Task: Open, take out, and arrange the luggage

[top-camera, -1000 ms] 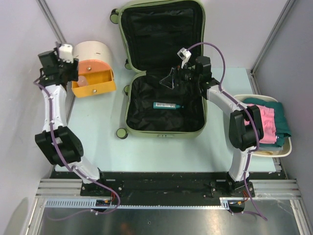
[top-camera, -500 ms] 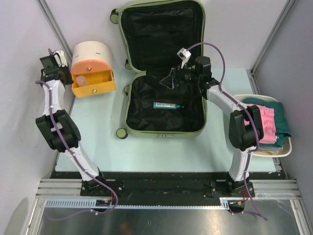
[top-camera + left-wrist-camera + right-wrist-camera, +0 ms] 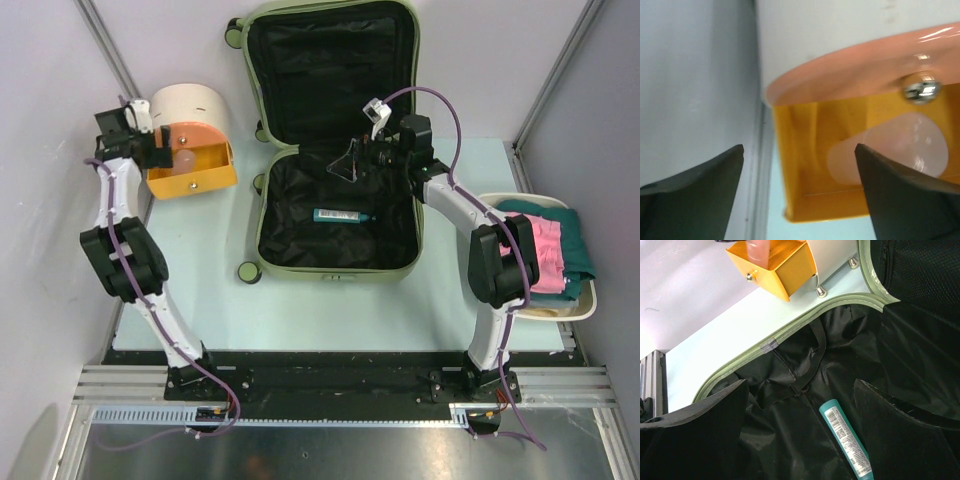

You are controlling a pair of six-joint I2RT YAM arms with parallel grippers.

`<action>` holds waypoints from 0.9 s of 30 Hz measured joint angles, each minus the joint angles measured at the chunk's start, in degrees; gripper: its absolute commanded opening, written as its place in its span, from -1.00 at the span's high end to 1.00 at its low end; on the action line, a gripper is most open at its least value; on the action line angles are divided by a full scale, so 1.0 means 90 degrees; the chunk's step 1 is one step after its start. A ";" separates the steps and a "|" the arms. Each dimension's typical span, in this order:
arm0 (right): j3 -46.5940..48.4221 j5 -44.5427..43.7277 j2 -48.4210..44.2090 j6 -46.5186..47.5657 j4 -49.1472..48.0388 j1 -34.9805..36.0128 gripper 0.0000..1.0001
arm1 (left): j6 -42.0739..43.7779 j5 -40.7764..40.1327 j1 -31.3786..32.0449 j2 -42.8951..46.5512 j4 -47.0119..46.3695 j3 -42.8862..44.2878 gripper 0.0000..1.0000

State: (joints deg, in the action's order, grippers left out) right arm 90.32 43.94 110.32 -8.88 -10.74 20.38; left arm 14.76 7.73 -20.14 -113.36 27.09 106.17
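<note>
The left gripper [image 3: 799, 150] stands wide and empty at the mouth of the orange drawer [image 3: 795, 135], where a pale pink bottle [image 3: 890, 150] lies. The right gripper [image 3: 800, 385] — equally wide, holding nothing — hangs over the luggage [image 3: 300, 235], which lies open on the table [image 3: 330, 310] with a teal tube [image 3: 847, 440] on its black lining.

We note the left gripper [image 3: 158, 152] on the move. A second ago it sits over the left end of the orange drawer [image 3: 200, 178]. Half a second ago it is drawn back to the left, clear of the drawer. Now we find it at the drawer's left edge again. The left arm's elbow [image 3: 122, 262] lies farther up the table than a second ago. The pale pink bottle [image 3: 184, 158] in the drawer appears slightly farther right.
</note>
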 measured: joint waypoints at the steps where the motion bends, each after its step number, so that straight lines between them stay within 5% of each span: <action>1: 0.0000 0.0000 0.0000 0.0000 0.0007 -0.0005 -0.81 | 0.0032 0.0068 0.0083 0.0002 0.0000 0.0000 -0.99; 8: 0.0000 0.0000 0.0000 0.0002 0.0032 -0.0029 -0.81 | 0.0083 0.0311 0.0420 0.0012 0.0000 -0.0049 -0.98; 15: -0.0053 0.0000 0.0000 0.0002 0.0044 -0.0070 -0.81 | 0.0131 0.0566 0.0357 0.0204 -0.0005 -0.0245 -0.75; 27: -0.0158 0.0000 -0.0046 0.0073 0.0068 -0.0100 -0.81 | -0.0697 0.1360 0.0379 0.2038 -0.0126 -0.1894 0.22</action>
State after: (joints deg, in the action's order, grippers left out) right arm 88.90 43.94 109.91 -8.23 -10.13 19.49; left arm 8.49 19.97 -16.73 -95.02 25.96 89.12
